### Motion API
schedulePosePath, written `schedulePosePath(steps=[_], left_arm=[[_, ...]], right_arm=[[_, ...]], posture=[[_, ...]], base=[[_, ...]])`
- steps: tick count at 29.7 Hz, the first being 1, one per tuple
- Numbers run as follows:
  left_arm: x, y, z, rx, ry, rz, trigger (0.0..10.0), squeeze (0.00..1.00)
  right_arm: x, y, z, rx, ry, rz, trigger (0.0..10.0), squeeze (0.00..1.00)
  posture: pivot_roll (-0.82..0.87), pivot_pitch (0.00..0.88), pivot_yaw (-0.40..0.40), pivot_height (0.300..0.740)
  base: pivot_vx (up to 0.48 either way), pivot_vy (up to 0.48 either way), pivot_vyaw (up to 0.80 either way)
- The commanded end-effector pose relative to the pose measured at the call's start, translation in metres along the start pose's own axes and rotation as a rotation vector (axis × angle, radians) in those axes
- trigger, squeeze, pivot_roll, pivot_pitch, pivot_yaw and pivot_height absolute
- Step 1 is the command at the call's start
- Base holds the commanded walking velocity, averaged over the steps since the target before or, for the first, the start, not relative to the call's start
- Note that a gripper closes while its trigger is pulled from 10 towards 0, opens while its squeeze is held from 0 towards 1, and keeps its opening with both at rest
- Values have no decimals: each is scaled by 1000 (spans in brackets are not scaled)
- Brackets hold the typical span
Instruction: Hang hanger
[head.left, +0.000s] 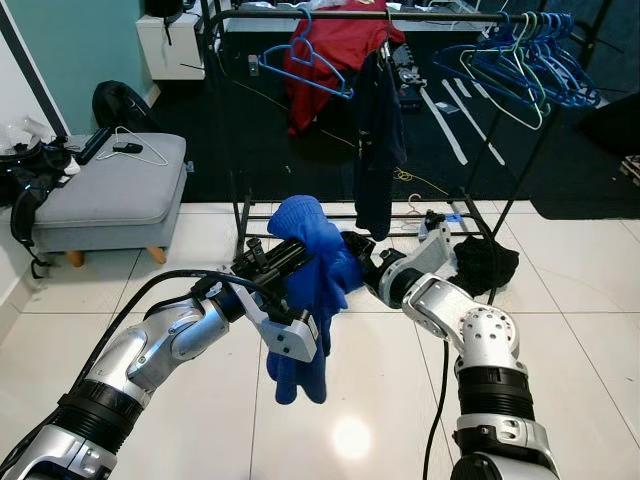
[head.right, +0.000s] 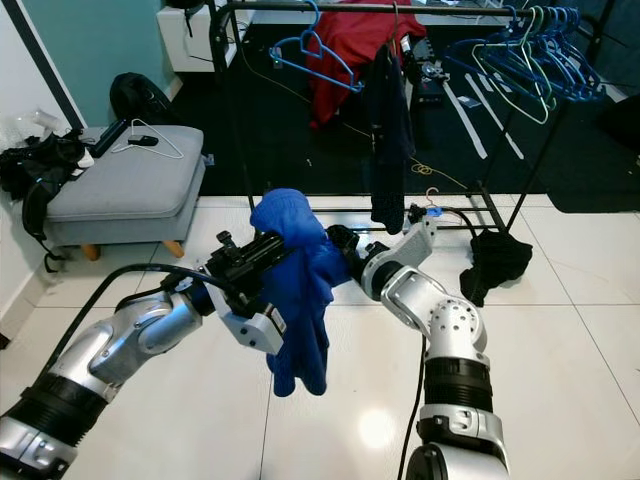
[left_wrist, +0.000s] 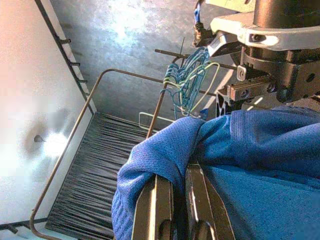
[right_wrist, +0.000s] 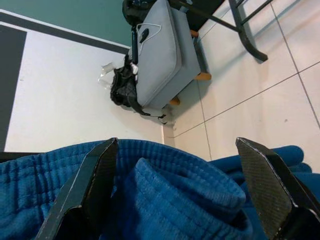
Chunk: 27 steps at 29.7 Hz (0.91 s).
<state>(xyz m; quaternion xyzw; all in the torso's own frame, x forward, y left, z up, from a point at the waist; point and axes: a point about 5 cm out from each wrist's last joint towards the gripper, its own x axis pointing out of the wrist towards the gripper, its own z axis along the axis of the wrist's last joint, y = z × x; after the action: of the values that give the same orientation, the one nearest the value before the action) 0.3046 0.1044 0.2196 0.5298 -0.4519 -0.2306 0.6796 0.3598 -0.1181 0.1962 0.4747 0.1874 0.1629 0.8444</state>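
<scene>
A blue garment (head.left: 305, 290) hangs in front of me over the tiled floor. My left gripper (head.left: 275, 255) is shut on its upper fold, and in the left wrist view the cloth (left_wrist: 165, 145) is pinched between the two fingers (left_wrist: 157, 205). From the right, my right gripper (head.left: 355, 250) reaches in at the garment's top; it stands open with the thick waistband (right_wrist: 175, 190) between its wide-spread fingers (right_wrist: 85, 195). Behind, a black clothes rack (head.left: 300, 14) carries one empty blue hanger (head.left: 305, 65) and a bunch of blue and green hangers (head.left: 530, 55).
A red garment (head.left: 335, 50) lies behind the rack and a dark one (head.left: 378, 140) hangs on it. A grey ottoman (head.left: 110, 195) with cables stands at the left, with a black bag (head.left: 30, 185) beside it. Black cloth (head.left: 487, 262) lies by the rack's right leg.
</scene>
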Motion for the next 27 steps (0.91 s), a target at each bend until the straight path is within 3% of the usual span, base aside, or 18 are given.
schedulePosePath(steps=[1,4,20,21,22,23,27], left_arm=[[0,-3,4,1,-22,0,0,0],[0,-4,1,6,-12,-9,0,0],[-1,-7,-5,5,21,-22,0,0],[-1,-7,-5,5,23,-20,0,0],[-1,-7,-5,5,23,-20,0,0],[0,-6,-6,5,25,-17,0,0],[0,-6,-6,6,27,-14,0,0]], right_arm=[[1,2,-2,23,20,9,10000,0],[0,7,-7,72,52,55,10000,0],[-3,12,-16,102,85,91,10000,0],[-2,10,-17,110,83,83,4784,0],[-2,10,-17,110,83,83,4784,0],[-2,9,-17,122,80,79,0,0],[-2,8,-17,129,79,76,0,0]], posture=[[-17,179,22,740],[-17,179,22,740],[-20,179,21,740],[-19,179,20,740],[-19,179,20,740],[-19,179,20,740],[-19,179,20,740]], base=[[0,0,0],[0,0,0],[0,0,0],[0,0,0],[0,0,0],[0,0,0],[0,0,0]])
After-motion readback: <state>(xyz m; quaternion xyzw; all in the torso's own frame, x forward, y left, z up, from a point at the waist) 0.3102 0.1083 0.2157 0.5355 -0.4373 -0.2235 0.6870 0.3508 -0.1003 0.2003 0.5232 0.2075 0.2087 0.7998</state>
